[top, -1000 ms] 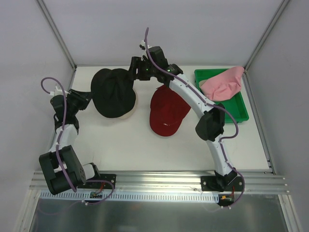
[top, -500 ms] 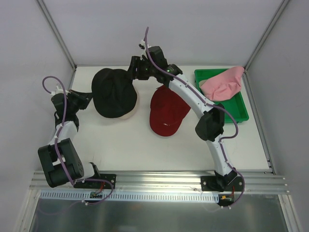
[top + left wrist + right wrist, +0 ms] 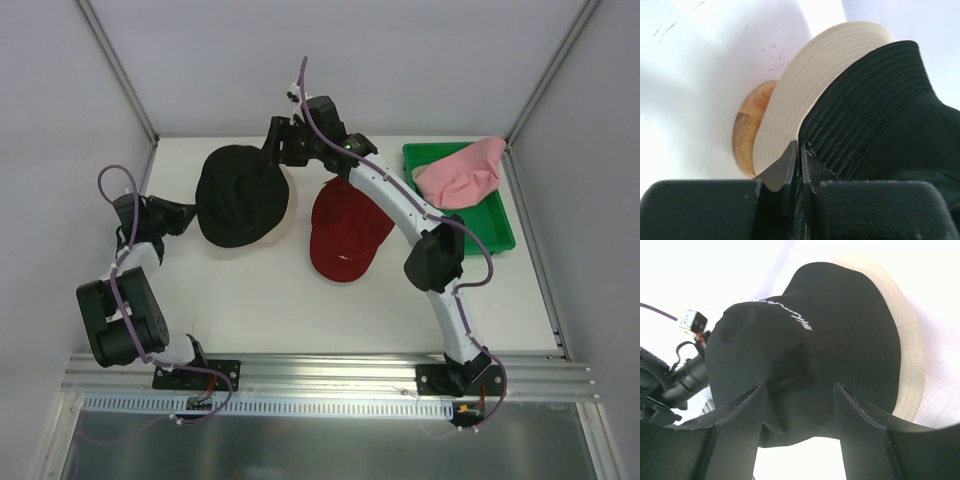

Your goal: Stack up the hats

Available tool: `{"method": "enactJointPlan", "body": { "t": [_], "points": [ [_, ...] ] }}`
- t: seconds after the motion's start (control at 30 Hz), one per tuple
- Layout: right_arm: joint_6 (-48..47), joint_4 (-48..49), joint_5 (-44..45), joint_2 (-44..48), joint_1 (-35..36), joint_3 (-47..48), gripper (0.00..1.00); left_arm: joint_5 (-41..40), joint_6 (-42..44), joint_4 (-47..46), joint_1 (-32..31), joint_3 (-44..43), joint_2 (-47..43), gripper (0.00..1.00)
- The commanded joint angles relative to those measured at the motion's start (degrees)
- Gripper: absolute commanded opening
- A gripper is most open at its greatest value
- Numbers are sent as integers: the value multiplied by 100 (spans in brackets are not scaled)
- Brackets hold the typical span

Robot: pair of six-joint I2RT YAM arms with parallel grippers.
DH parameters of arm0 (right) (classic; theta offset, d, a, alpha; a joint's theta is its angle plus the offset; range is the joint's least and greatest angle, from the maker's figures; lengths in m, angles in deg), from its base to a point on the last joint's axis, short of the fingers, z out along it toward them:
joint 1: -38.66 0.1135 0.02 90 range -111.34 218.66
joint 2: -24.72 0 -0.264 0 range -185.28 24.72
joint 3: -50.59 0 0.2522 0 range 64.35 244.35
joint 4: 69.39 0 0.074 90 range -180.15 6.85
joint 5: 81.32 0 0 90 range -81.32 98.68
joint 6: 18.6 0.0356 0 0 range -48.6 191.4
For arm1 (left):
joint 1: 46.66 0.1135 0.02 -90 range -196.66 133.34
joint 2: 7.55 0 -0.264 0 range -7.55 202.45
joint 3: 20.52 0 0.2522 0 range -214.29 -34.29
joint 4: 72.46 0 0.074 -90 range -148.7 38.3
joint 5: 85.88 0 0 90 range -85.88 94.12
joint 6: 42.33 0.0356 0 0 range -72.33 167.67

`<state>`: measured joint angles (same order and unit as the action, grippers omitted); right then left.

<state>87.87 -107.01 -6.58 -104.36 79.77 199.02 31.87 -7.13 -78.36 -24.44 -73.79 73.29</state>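
The black hat [image 3: 238, 195] sits on top of the cream bucket hat [image 3: 288, 215] at the far left of the table [image 3: 250, 300]. From overhead, only a thin crescent of cream brim shows along its right and near edge. The left wrist view adds what the overhead view hides: a wooden stand [image 3: 747, 137] under the cream brim, with the black brim lying over the cream one. The left claw [image 3: 799, 147] is nearly together, its fingers pinching the edge of the black brim between them. Overhead it lies at the hat's left side. The right claw [image 3: 799, 387] reaches in at the far right side of the black hat. Its wrist view shows the fingers apart, one at each side of a puckered part of the black crown, and white script on the fabric — neither detail can be made out overhead. Whether the fingers press the fabric or merely flank it cannot be told. The red cap [image 3: 345, 235] lies on the table to the right of the stacked pair, near but apart from them, partly beneath the right arm. The pink hat [image 3: 462, 170] rests in the green tray [image 3: 505, 243] at the far right corner, draped over its far rim.
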Motion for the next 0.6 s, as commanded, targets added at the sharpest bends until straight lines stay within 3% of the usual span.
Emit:
{"method": "enactJointPlan", "body": {
  "t": [0.0,0.57],
  "points": [
    [242,21,-46,-56,-84,226,60,-261,102,446,55,-154,177,0],
    [577,-111,-38,75,-542,-361,58,-164,198,525,19,-101,82,0]
  ]
}}
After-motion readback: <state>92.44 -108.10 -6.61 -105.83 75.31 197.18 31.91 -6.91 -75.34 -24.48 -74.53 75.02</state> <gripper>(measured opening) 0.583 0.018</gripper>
